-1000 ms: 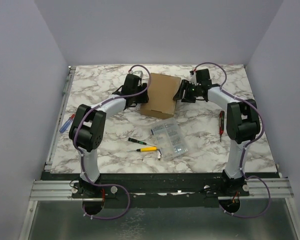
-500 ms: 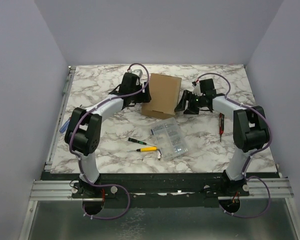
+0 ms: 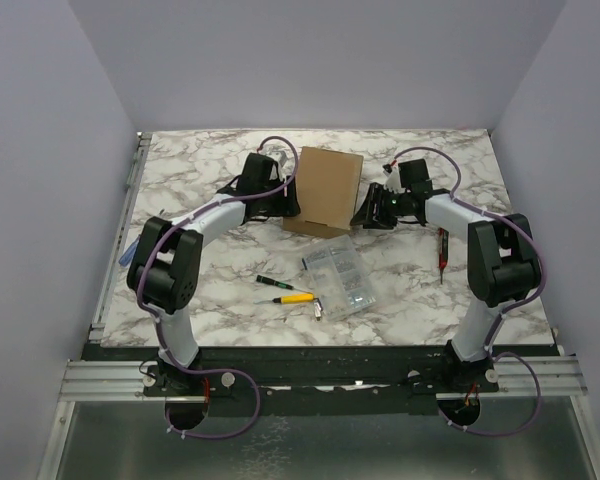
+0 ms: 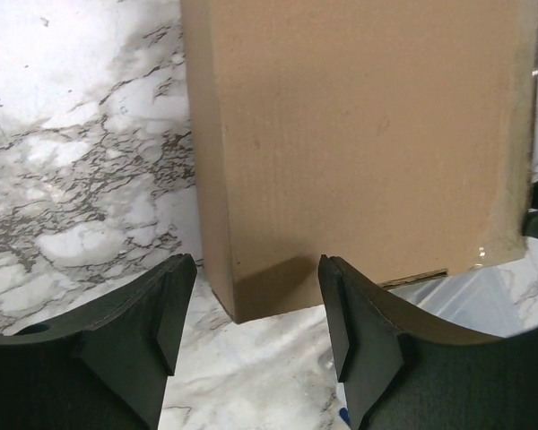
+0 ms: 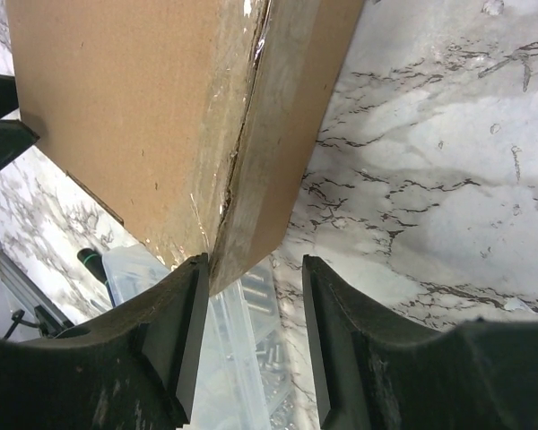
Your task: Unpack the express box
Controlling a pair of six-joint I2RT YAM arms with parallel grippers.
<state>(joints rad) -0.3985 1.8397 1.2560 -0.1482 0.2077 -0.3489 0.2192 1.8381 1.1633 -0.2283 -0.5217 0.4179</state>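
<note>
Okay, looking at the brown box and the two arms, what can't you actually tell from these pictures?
- Contents of the express box: every view, its closed cardboard hides them.
- Parts in the clear case: top view, too small; right wrist view, blurred behind the express box.
- Whether the right tool touches the express box: right wrist view, the corner overlaps one finger.
</note>
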